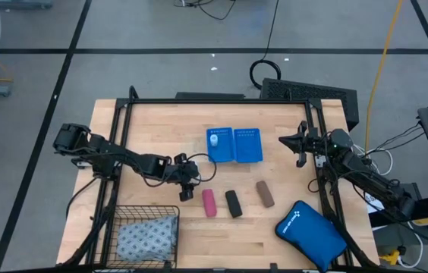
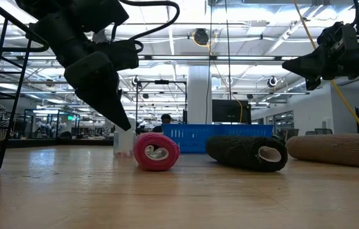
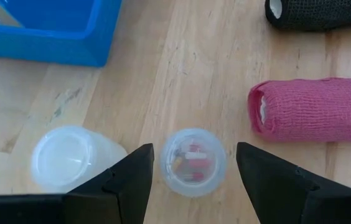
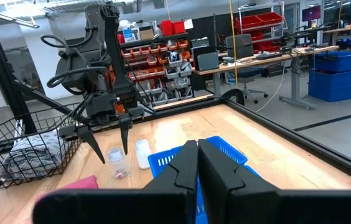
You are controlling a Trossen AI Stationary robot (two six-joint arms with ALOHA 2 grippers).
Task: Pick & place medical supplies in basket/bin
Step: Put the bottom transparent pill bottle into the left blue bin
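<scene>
Vial (image 3: 193, 160): clear round plastic, upright | left gripper (image 3: 194, 180): wide, straddling it | right gripper (image 4: 197, 163): closed

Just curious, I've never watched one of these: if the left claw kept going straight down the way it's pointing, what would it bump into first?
Most likely the small clear vial, standing between the left gripper's open fingers, then the table.

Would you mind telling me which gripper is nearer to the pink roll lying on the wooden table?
Left. The left gripper hangs just beside the pink roll, fingers open around a small clear vial. The right gripper waits beyond the blue plastic tray, shut.
</scene>
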